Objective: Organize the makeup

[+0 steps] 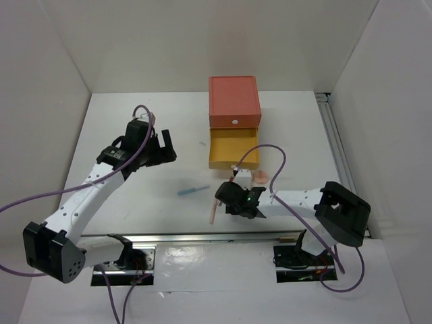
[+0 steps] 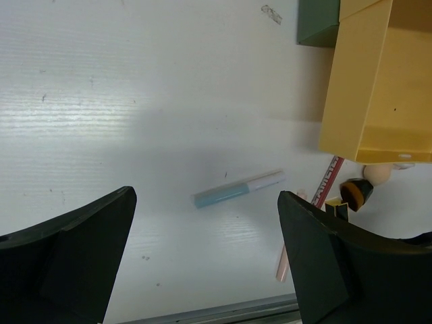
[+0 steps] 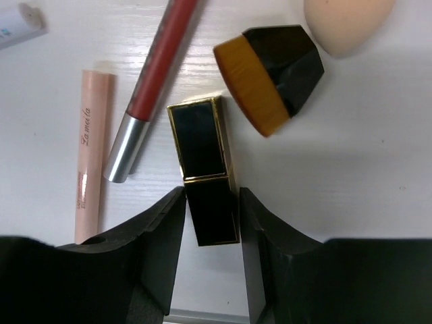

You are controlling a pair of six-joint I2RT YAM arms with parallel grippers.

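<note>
My right gripper (image 3: 211,196) is low over the table with its jaws closing around a black and gold lipstick (image 3: 202,169) that lies flat. Around it lie a flat-topped brush (image 3: 270,74), a peach sponge (image 3: 344,23), a red lip pencil with a silver end (image 3: 152,81) and a pink tube (image 3: 90,148). In the top view this gripper (image 1: 233,196) is just in front of the yellow drawer (image 1: 233,152). A blue pencil (image 2: 236,190) lies alone on the table. My left gripper (image 2: 206,196) hangs open well above it, holding nothing.
The coral drawer box (image 1: 233,101) stands at the back centre with its yellow drawer pulled out towards me. A green part (image 2: 317,23) shows beside the drawer. A metal rail (image 1: 223,237) runs along the near edge, and white walls close in both sides.
</note>
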